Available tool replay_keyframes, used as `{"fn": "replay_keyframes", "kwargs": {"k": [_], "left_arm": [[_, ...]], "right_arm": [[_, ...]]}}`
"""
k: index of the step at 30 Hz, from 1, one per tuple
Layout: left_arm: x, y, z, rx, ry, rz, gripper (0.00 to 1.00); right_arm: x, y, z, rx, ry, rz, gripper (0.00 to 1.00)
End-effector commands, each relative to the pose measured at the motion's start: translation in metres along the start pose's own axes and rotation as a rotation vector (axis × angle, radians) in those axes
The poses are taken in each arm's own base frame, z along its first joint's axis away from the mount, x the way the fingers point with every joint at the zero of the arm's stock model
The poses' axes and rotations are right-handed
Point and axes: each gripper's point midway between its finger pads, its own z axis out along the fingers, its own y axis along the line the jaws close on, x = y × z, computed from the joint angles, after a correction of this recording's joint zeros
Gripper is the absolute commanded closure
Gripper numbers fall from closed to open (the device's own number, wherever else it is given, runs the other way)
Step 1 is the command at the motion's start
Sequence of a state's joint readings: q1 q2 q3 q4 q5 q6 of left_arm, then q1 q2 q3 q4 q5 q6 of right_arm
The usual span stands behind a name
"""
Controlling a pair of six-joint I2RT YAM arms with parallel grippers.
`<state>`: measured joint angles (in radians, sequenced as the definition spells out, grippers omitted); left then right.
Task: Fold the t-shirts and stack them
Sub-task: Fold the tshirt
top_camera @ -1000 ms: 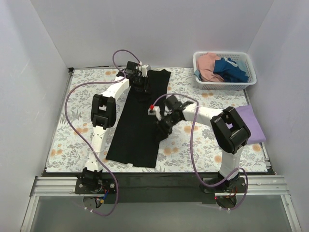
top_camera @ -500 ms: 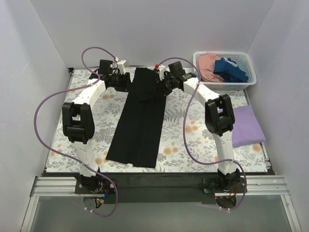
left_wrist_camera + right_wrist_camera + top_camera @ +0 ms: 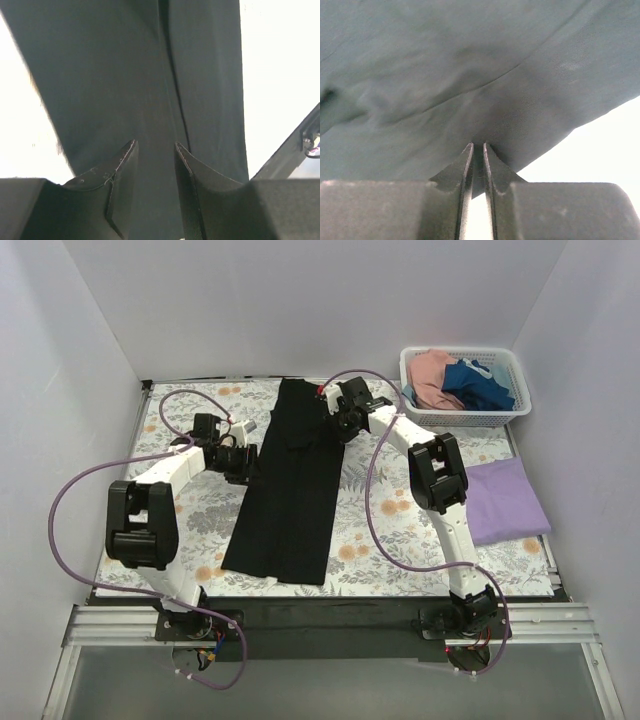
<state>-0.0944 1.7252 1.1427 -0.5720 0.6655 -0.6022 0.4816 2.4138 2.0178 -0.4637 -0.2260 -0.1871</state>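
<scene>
the black cloth t-shirt (image 3: 290, 490) is half folded — the right gripper (image 3: 476, 146) pinches it, the left gripper (image 3: 155, 145) is a bit open. the purple cloth t-shirt (image 3: 505, 500) looks done.

Left end effector (image 3: 155, 144) fingers parted above black t-shirt (image 3: 115, 75); fold crease between them.

White walls (image 3: 300, 300); floral-patterned table (image 3: 390, 530)

Looking down from high behind the near edge over the whole table (image 3: 215, 525), and from each wrist, very close, forward past its own fingers (image 3: 122, 170) onto the black shirt (image 3: 290, 490), which is shared by all three views.
</scene>
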Motion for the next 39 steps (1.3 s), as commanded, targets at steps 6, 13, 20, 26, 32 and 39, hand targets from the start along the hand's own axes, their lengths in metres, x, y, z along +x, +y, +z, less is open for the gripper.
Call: {"fn": "replay_keyframes", "kwargs": {"k": [6,13,20,26,32,39], "left_arm": [[0.003,-0.011,-0.026,0.012,-0.075,0.074,0.66],[-0.002,-0.022,-0.040,0.011,-0.111,0.118,0.64],[-0.025,-0.055,-0.075,0.050,-0.249,0.334,0.50],[-0.048,-0.072,-0.112,-0.001,-0.389,0.622,0.21],[-0.031,-0.065,-0.111,-0.008,-0.304,0.878,0.07],[0.084,-0.065,-0.079,0.243,-0.087,1.129,0.21]], "right_arm": [[-0.020,-0.093,0.010,0.317,-0.055,-0.117,0.83],[-0.060,-0.118,0.000,0.414,-0.175,-0.237,0.80],[-0.128,-0.094,-0.072,0.373,-0.366,-0.388,0.61],[-0.151,0.003,-0.176,0.158,-0.530,-0.500,0.22],[-0.065,0.103,-0.220,-0.073,-0.378,-0.782,0.03],[0.128,0.197,-0.226,-0.382,-0.125,-0.938,0.20]]}}
